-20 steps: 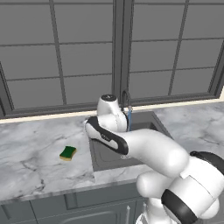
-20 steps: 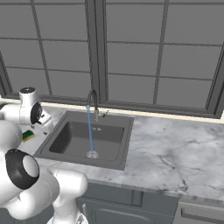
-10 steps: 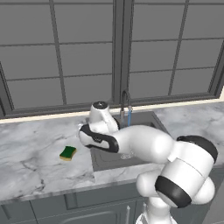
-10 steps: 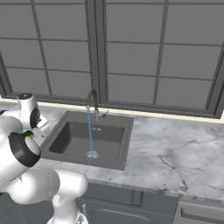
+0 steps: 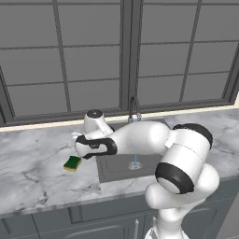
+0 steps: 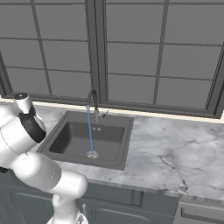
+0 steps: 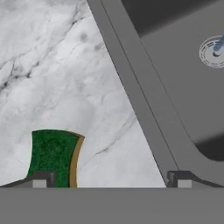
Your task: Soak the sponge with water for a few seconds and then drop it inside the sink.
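The sponge (image 5: 72,163), green on top with a yellow layer beneath, lies flat on the marble counter just left of the sink (image 5: 122,164). My gripper (image 5: 83,150) hovers over the counter strip between sponge and sink, pointing down. In the hand view the gripper (image 7: 111,180) is open and holds nothing; its left fingertip (image 7: 40,179) overlaps the sponge (image 7: 52,156), and its right one sits over the sink wall (image 7: 175,87). Water (image 6: 90,131) runs in a thin blue stream from the curved faucet (image 6: 92,101) down to the round drain (image 7: 213,51).
Marble counter (image 5: 32,177) stretches left of the sponge and also right of the sink (image 6: 175,153). A dark-framed window (image 6: 131,52) stands behind the faucet. My arm's elbow (image 5: 182,158) bulks over the sink's right side in the left base view.
The arm has swung left, off the sink and toward the sponge. The jaws stayed open. Sponge and water stream are unchanged.
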Robot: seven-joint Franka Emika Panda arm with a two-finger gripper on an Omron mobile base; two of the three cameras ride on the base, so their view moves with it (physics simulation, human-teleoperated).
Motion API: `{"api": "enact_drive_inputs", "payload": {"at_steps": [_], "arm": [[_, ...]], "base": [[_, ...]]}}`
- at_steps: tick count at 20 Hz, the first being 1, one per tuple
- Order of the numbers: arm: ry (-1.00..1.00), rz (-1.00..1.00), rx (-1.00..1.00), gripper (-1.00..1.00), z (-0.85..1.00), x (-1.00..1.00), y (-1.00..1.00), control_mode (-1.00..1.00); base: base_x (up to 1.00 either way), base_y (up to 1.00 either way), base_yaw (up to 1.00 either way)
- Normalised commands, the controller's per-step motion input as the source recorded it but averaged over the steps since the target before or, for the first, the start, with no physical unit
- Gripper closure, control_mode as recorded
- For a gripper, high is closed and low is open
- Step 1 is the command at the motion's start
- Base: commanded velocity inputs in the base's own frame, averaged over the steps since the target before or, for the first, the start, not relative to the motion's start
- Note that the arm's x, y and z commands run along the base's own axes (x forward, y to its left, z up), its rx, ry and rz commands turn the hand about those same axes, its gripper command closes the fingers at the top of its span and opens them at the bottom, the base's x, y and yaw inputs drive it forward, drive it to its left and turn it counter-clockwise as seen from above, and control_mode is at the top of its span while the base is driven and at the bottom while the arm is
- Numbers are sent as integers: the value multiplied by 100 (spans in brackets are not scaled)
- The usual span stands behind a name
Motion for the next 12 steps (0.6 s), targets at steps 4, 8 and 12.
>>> {"api": "enact_drive_inputs", "payload": {"at_steps": [4,8,12], "arm": [[3,0,0,-100,0,6,34,-100],[7,0,0,-100,-4,1,29,-100],[5,0,0,-100,-4,3,24,-100]], "base": [[0,0,0],[0,0,0],[0,0,0]]}}
